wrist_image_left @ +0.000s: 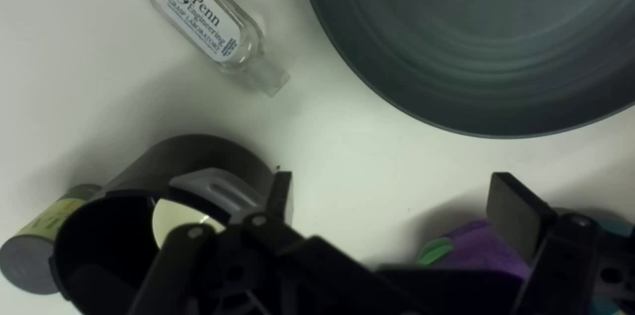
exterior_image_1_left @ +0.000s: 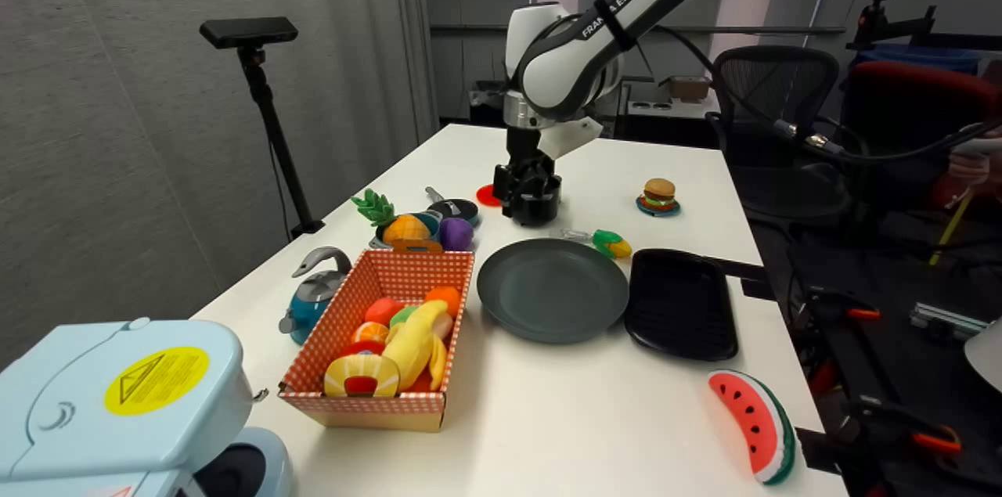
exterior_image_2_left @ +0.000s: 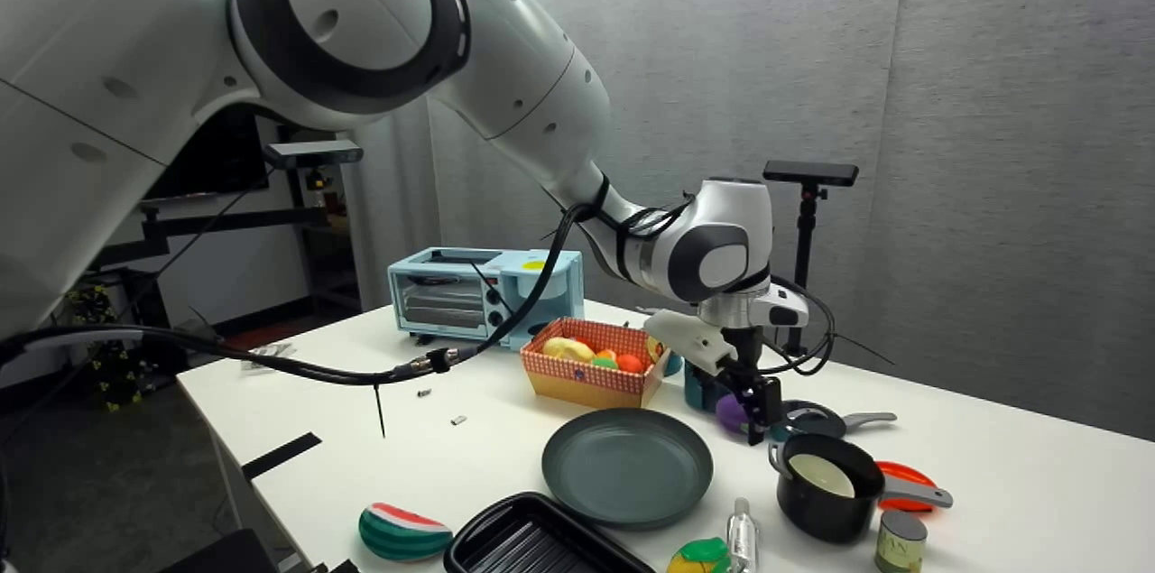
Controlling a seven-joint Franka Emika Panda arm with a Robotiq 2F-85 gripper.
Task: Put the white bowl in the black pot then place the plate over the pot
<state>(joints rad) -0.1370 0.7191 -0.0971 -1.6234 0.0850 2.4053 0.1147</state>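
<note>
The white bowl [exterior_image_2_left: 823, 474] sits inside the black pot [exterior_image_2_left: 823, 514], tilted; it also shows in the wrist view [wrist_image_left: 173, 218]. The pot stands on the table in both exterior views [exterior_image_1_left: 536, 209]; its outer wall shows in the wrist view [wrist_image_left: 198, 151]. The bowl is hidden in an exterior view. The large dark plate [exterior_image_1_left: 553, 289] lies flat beside the pot, also in the wrist view [wrist_image_left: 471, 47] and an exterior view [exterior_image_2_left: 627, 469]. My gripper [wrist_image_left: 392, 176] is open and empty, beside the pot on its handle-loop side, with bare table between the fingers.
A purple toy [wrist_image_left: 478, 248] is by one finger. A clear bottle [wrist_image_left: 203, 17] and a can [wrist_image_left: 42, 250] stand near the pot. A black tray [exterior_image_1_left: 679, 305] borders the plate. A fruit basket [exterior_image_1_left: 383, 278], small pan [exterior_image_2_left: 817, 421] and red disc [exterior_image_2_left: 905, 478] are nearby.
</note>
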